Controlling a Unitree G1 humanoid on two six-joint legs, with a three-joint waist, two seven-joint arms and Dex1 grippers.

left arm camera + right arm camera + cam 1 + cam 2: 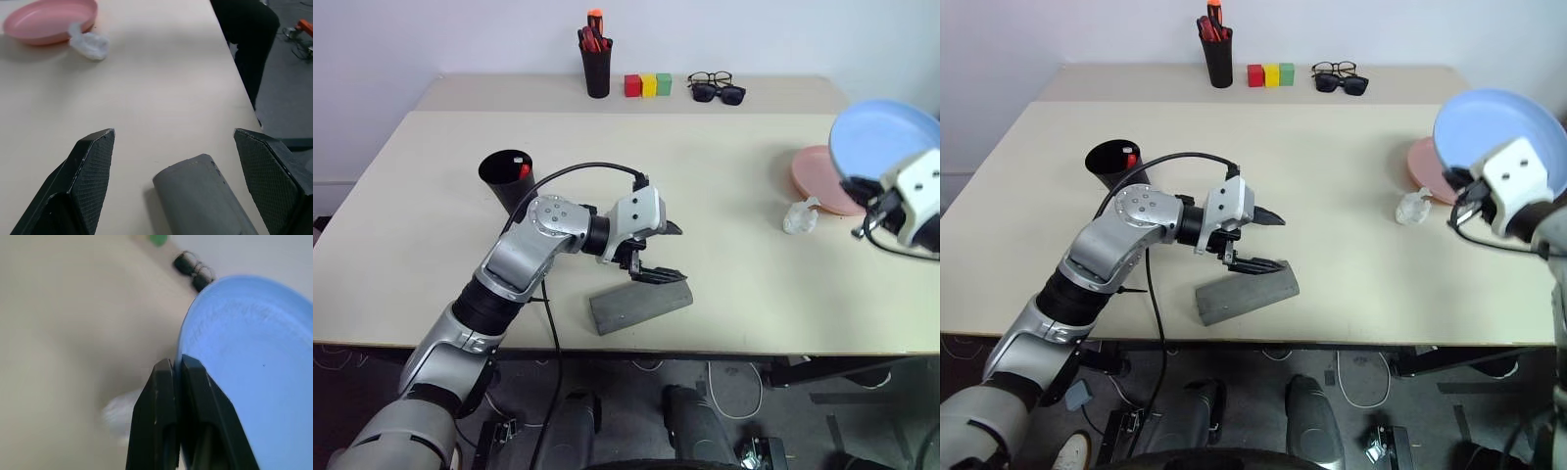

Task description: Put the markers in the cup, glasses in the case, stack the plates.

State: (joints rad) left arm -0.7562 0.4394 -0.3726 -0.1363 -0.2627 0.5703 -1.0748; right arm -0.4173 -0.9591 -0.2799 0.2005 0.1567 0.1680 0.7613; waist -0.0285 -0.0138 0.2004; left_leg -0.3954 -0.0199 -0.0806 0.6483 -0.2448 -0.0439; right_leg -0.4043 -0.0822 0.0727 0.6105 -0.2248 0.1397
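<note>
Two round plastic plates are in play: the light blue plate (884, 135) is lifted off the tabletop (724, 206) and tilted, its rim pinched between the pressed-together fingers of the right gripper (177, 368) near the right edge, while the pink plate (822, 179) lies flat on the tabletop by that same edge, partly behind the blue one. Just beside the pink plate, toward the middle, sits one small crumpled clear plastic wrapper (800, 216). One grey felt-textured case (640, 305), long and rounded along its top, lies shut near the front edge; the left gripper (658, 252) hovers just above its end with both ribbed black fingers (93, 166) spread wide, touching nothing. One wide black tapered cup (507, 178) stands toward the left edge, with a red marker (523, 170) showing inside it. Along the back edge stand one narrow straight-sided black pen holder (596, 70) full of red and orange pens, three small cubes (648, 85) in a row, red, yellow and green, and two pairs of eyewear touching each other: clear dark-framed spectacles (709, 78) and black sunglasses (720, 94).
</note>
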